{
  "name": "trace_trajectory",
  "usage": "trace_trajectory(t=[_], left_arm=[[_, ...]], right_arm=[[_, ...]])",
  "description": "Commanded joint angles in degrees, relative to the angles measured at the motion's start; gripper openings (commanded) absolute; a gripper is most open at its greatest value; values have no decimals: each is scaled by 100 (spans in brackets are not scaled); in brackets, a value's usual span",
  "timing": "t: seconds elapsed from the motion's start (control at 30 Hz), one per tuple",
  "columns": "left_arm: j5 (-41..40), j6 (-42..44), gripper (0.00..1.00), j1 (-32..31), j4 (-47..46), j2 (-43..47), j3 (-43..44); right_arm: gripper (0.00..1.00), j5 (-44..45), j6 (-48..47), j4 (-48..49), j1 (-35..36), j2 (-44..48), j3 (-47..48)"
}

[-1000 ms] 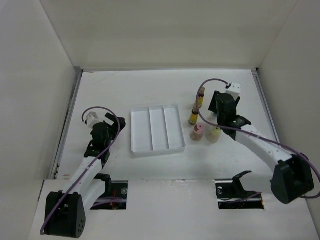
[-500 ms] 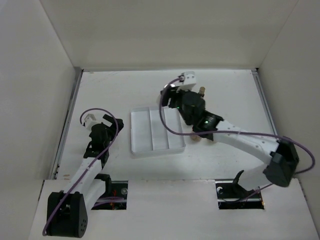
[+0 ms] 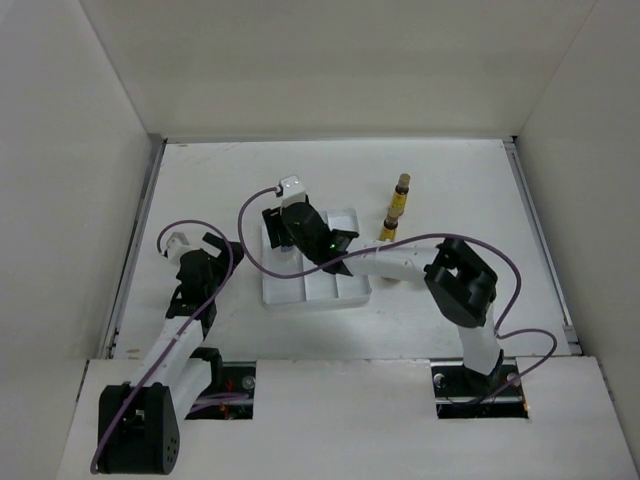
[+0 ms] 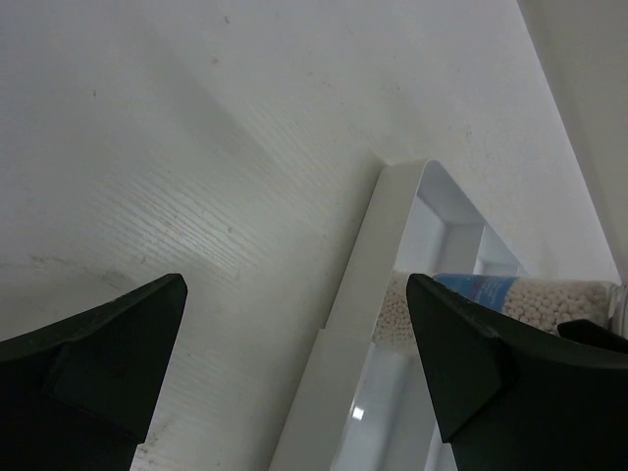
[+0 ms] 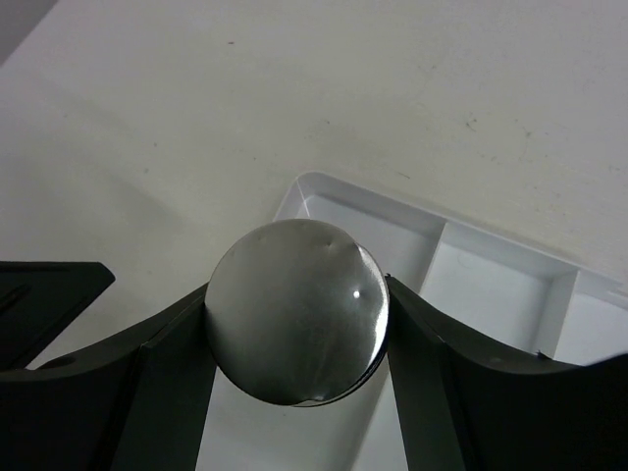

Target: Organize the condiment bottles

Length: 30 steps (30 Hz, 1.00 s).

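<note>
Two slim brown bottles (image 3: pixel 397 203) stood on the desk (image 3: pixel 200 170), beyond the right side of the white tray (image 3: pixel 352 285). The right gripper (image 3: pixel 285 228) had its jaws clamped on the clear silver-capped bottle (image 5: pixel 297 309), held over the tray's left compartment. Contact with the tray floor could not be determined. The left gripper (image 4: pixel 294 287) sat just left of the tray, jaws spread wide and holding nothing.
</note>
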<state>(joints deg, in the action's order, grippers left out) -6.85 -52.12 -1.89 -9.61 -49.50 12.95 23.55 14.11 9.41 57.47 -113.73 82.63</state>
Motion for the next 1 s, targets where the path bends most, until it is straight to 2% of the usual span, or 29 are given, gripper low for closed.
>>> trace_trajectory(t=[0.0, 0.13, 0.2, 0.3, 0.47, 0.63, 0.77, 0.83, 0.97], left_arm=[[35, 17, 100, 18, -147, 150, -64], [52, 17, 100, 18, -112, 89, -21], [18, 0, 100, 18, -164, 133, -64], [-9, -35, 100, -26, -173, 90, 14], [-44, -17, 100, -61, -182, 194, 76], [-79, 9, 100, -166, -199, 89, 147], [-150, -35, 100, -219, -156, 63, 199], [-158, 9, 100, -237, -138, 106, 225], [-238, -35, 100, -237, -121, 186, 155]], right_arm=[[52, 167, 39, 492, 58, 36, 385], [82, 282, -31, 500, 128, 306, 254], [90, 325, -5, 527, 128, 719, 26], [96, 334, 39, 588, 128, 1553, -544], [96, 903, 109, 606, -266, 3187, -2081], [96, 1354, 399, 132, -1285, 4455, -3383], [91, 1153, 496, -167, -1954, 4536, -3640], [89, 619, 435, -167, -2200, 4299, -3588], [85, 142, 418, -97, -2280, 3877, -3430]])
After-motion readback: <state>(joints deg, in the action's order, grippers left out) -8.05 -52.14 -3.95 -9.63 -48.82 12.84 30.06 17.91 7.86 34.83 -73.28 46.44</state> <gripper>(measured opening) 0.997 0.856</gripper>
